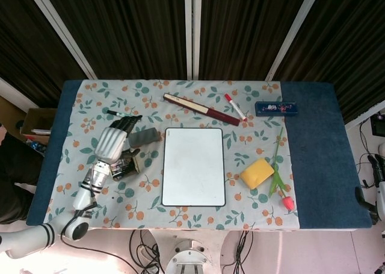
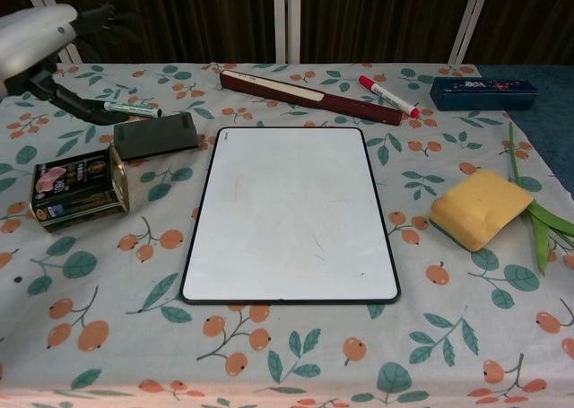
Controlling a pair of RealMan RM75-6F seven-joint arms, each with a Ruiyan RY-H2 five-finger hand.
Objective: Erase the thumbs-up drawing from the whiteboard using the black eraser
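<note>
The whiteboard [image 1: 194, 165] [image 2: 291, 212] lies in the middle of the flowered cloth; its surface looks blank apart from faint smudges. The black eraser [image 1: 143, 135] [image 2: 155, 136] lies flat on the cloth just off the board's upper left corner. My left hand [image 1: 112, 140] [image 2: 38, 33] hovers raised to the left of the eraser, apart from it, fingers spread and holding nothing. My right hand shows at the right edge of the head view.
A dark tin [image 2: 76, 186] stands left of the board, a green marker [image 2: 132, 109] behind the eraser. Along the back lie a brown folded fan [image 2: 305, 96], a red marker [image 2: 388, 95] and a blue case [image 2: 482, 92]. A yellow sponge [image 2: 480, 207] and a tulip [image 1: 278, 171] lie at the right.
</note>
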